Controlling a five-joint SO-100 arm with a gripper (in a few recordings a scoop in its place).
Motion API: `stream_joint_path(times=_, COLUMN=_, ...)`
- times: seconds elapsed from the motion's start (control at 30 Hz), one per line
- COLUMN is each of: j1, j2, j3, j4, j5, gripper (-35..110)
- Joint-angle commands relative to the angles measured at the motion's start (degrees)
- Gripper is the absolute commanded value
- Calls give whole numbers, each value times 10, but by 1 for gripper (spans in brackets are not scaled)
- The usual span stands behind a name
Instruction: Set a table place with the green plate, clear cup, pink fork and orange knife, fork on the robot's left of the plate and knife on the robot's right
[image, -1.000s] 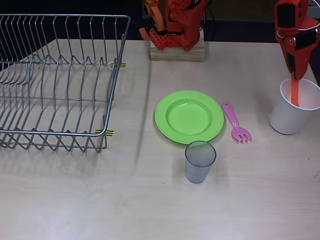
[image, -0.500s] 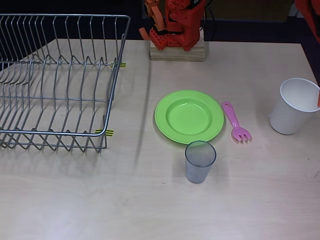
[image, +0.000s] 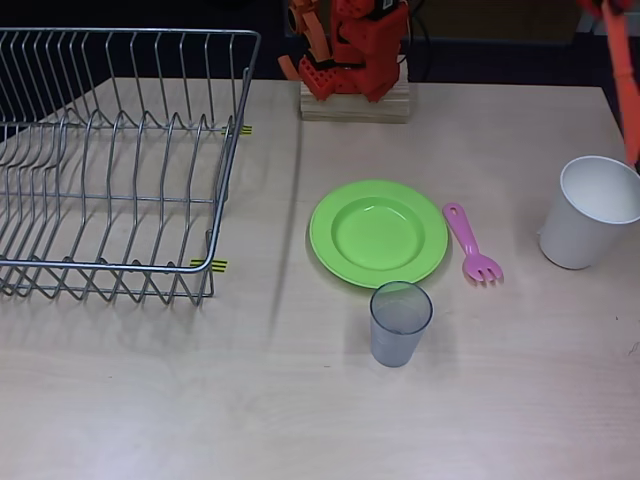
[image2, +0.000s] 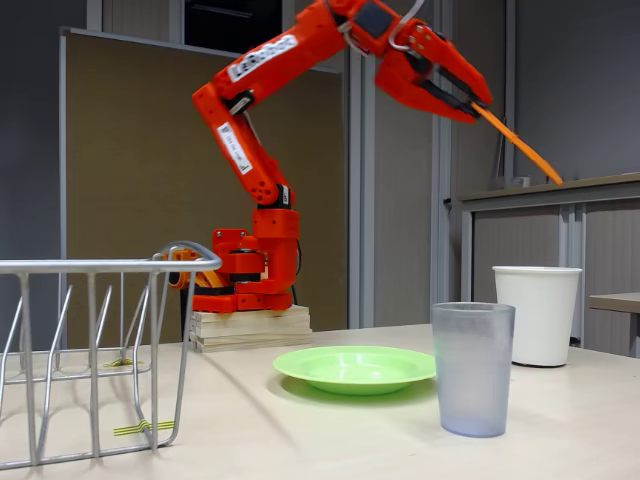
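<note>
We see bare surface (image: 300, 420) between wire rack (image: 110, 160) and green plate (image: 378, 232). End effector (image2: 470, 100) pinches orange knife (image2: 515, 140), raised high above white cup (image2: 537, 312), near right edge.

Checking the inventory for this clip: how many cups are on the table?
2. The clear cup stands just in front of the green plate in the overhead view; a white cup stands near the table's right edge. None appears hidden.
</note>
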Motion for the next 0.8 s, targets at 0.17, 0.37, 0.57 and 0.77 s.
stream_joint_path(times=0.17, j1=233, j2=149, j3=277, j4=-8, j5=-265, gripper=0)
stream_joint_path(times=0.37, j1=324, j2=144, j3=378, j4=-40, j5=-330, gripper=0)
stream_joint_path(times=0.57, j1=392, j2=142, j3=417, j4=-119, j5=-446, gripper=0)
stream_joint_path(times=0.77, j1=433, j2=120, j3=447, j4=-200, j5=-557, gripper=0)
